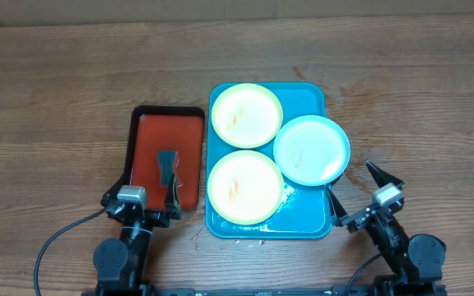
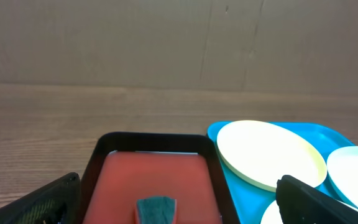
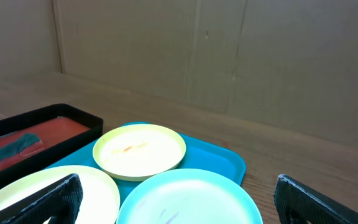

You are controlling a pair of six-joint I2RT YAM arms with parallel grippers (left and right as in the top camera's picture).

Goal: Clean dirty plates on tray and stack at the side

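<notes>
I have both tools idle at the near edge of the table (image 1: 56, 82). The left gripper (image 1: 142, 196) stands with its jaws spread wide and nothing between them, hanging over the near end of the red tray (image 1: 151, 131). The right gripper (image 1: 359, 191) is just as wide and empty, just beside the near right corner of the tray (image 1: 307, 94).

All three plates (image 1: 246, 115) lie on the tray, none stacked at the side. Two are yellow-green with orange streaks. The blue plate (image 1: 311, 150) sits at the right, hanging out over the tray's rim. A dark sponge (image 1: 168, 168) lies in the red tray, close to the left fingers.

My worries, as I judge them:
- The blue plate is the least settled. A nudge from the right fingers could tip it off the rim onto the table.
- The plates are shallow and look slick, so wiping one that is not pinned may spin or shove it into its neighbours.
- Going down for the sponge, a left finger could catch the red tray's black rim and drag the tray.
- The tray floor glistens near the front plate, possibly wet, which would make the plates slide more easily.

I can read no brand, label or writing anywhere.
</notes>
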